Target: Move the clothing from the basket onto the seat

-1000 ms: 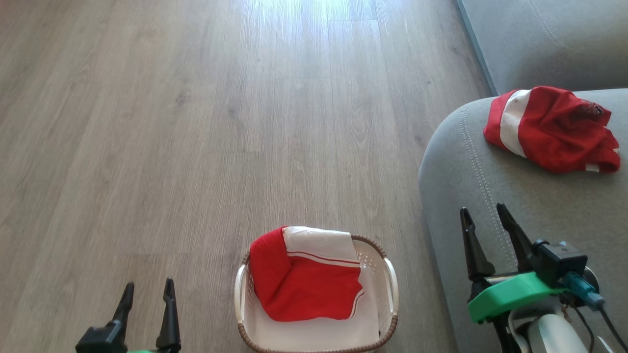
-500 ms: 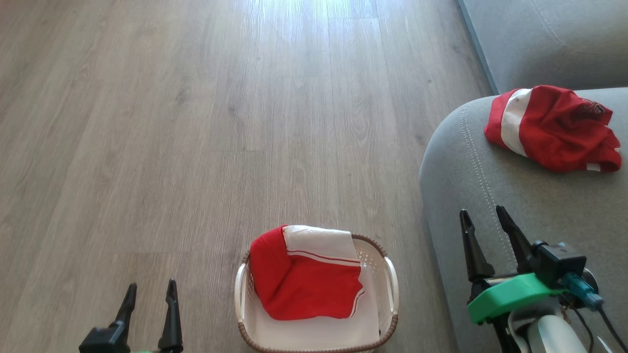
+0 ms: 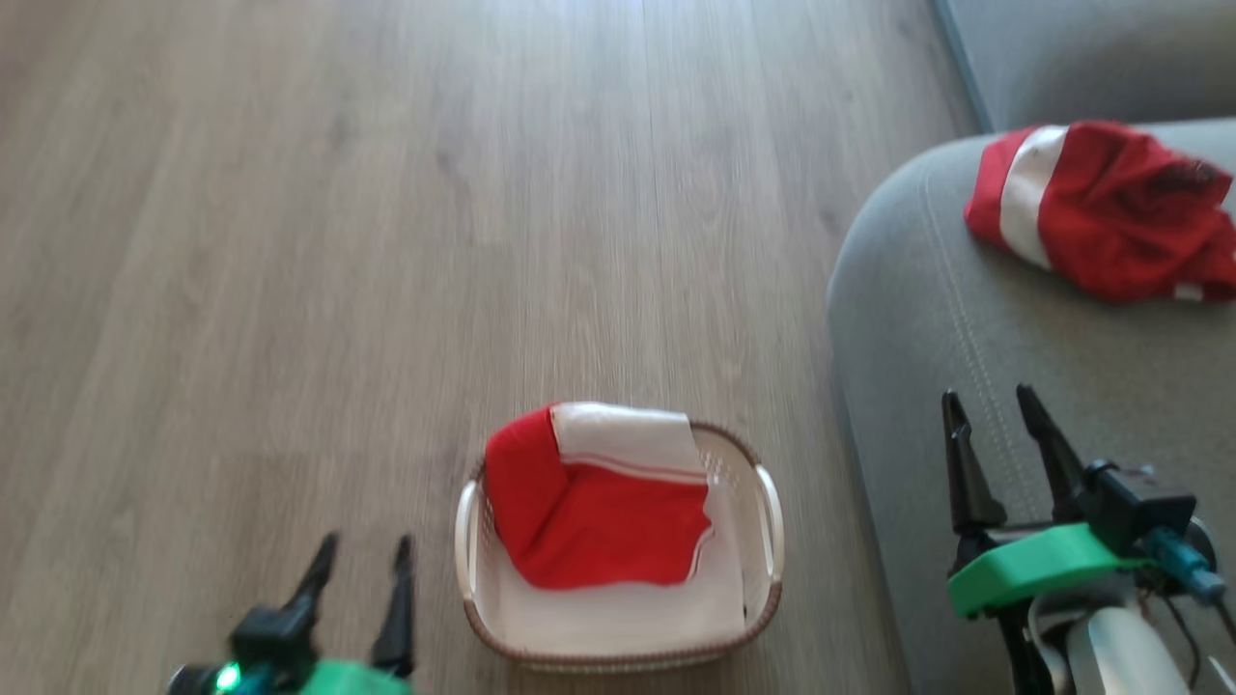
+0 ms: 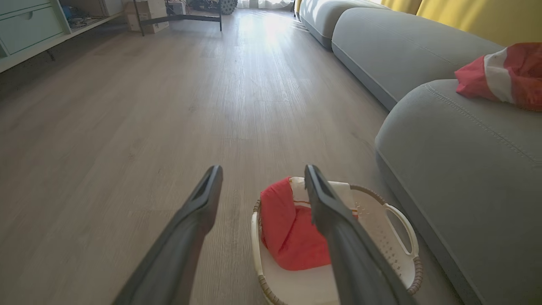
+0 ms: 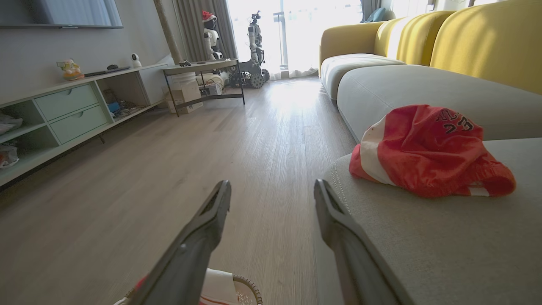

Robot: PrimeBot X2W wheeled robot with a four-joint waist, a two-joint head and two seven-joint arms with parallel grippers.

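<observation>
One red-and-white garment [image 3: 599, 502] lies in the off-white basket [image 3: 768, 526] on the floor, also seen in the left wrist view [image 4: 292, 233]. A second red garment [image 3: 1110, 208] with a white panel rests on the grey seat [image 3: 927, 319], and shows in the right wrist view [image 5: 427, 152]. My left gripper [image 3: 365, 555] is open, left of the basket, nothing between its fingers. My right gripper [image 3: 990, 398] stands open over the seat's edge, short of the garment there. In the left wrist view the fingers [image 4: 326, 203] spread wide before the basket [image 4: 402, 228].
Wood-look floor [image 3: 386, 241] stretches ahead and to the left. Another grey cushion [image 3: 1081, 58] lies beyond the seat, with yellow backrests [image 5: 487, 38]. A low cabinet [image 5: 63, 114], a side table [image 5: 203, 80] and other robots [image 5: 254, 42] stand far off.
The head view has tilted down, so the basket and seat sit higher in it. My left gripper has moved right toward the basket. The garments lie as before.
</observation>
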